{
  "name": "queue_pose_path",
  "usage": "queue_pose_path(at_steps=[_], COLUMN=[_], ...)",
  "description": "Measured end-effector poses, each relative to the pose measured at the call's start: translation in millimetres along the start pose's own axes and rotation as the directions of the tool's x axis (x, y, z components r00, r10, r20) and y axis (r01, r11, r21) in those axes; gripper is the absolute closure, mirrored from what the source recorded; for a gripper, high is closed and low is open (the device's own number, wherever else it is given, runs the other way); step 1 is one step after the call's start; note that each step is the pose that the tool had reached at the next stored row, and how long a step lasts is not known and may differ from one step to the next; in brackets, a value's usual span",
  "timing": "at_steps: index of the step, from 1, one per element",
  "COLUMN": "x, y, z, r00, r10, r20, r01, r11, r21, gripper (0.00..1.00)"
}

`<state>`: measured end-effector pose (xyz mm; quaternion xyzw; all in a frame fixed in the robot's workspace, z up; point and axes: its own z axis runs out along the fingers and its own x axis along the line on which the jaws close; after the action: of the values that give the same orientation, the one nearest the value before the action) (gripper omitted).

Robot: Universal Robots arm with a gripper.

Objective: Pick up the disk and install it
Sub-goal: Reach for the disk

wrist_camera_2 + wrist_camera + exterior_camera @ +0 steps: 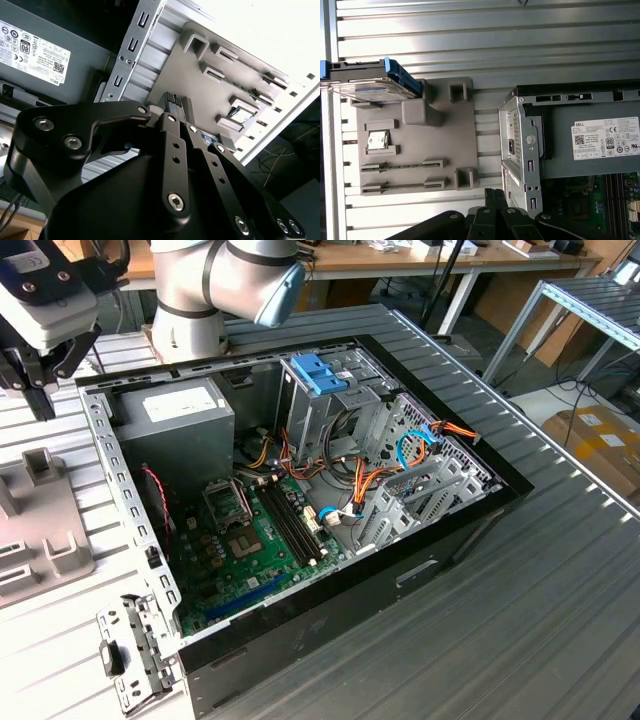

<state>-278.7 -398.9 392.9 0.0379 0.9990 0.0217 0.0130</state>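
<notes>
At the exterior view's left, the arm's gripper (42,390) hangs over a slatted metal table (560,620). It is near the edge of a grey fixture plate (40,540) and just outside the wall of an open computer case (350,610). In both wrist views its black fingers (489,197) appear pressed together with nothing between them, so the tool looks closed and empty. The disk (367,82) is silver-grey, with a white-and-blue label and bright blue side rails. In the first wrist view it rests at one corner of that plate, beside a raised grey block, and reaches past the plate's edge. It looks tipped rather than flat, though I cannot be sure. It is well apart from the gripper, with most of the plate between them. A small square chip (377,140) sits in another recess of the plate. Further right, the case holds a large grey power-supply box (175,425) with a white sticker on its top. A green motherboard (250,540) lies nearer, and a light-blue latch piece (320,370) stands at the far wall. A metal drive cage (420,475) strung with orange and blue cables is at the right. By my reading the work is at the approach to the pick-up, with nothing lifted or installed. Taking the disk would call for parted fingers squared to its blue rails and a path clear of the raised block.
</notes>
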Motion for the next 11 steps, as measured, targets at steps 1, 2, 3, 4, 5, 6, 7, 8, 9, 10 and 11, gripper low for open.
queue_pose_path(at_steps=[1,2,3,4,5,6,7,8,9,10,11], x=[2.0,2.6,3.2,4.1,4.8,5.3,5.9,6.4,7.2,7.9,8.2], y=[-0.2,-0.2,-0.3,-0.3,-0.4,-0.4,-0.4,-0.5,-0.5,-0.6,-0.6], z=[0.0,0.0,-0.1,-0.1,-0.1,-0.1,-0.1,-0.1,-0.1,-0.1,-0.1], r00=[1.0,1.0,1.0,1.0,1.0,1.0,1.0,1.0,1.0,1.0,1.0], r10=[0.0,0.0,0.0,0.0,0.0,0.0,0.0,0.0,0.0,0.0,0.0], r20=[0.0001,0.0001,0.0,0.0001,0.0,0.0001,0.0001,0.0001,0.0,0.0001,0.0001], r01=[0.0,0.0,0.0,0.0,0.0,0.0,0.0,0.0,0.0,0.0,0.0], r11=[1.0,1.0,1.0,1.0,1.0,1.0,1.0,1.0,1.0,1.0,1.0], r21=[-0.0001,-0.0001,0.0,0.0,0.0,-0.0001,0.0,0.0,0.0,-0.0001,-0.0001], gripper=[0.89,0.89,0.89,0.89,0.89,0.89,0.89,0.89,0.89,0.89,0.89])
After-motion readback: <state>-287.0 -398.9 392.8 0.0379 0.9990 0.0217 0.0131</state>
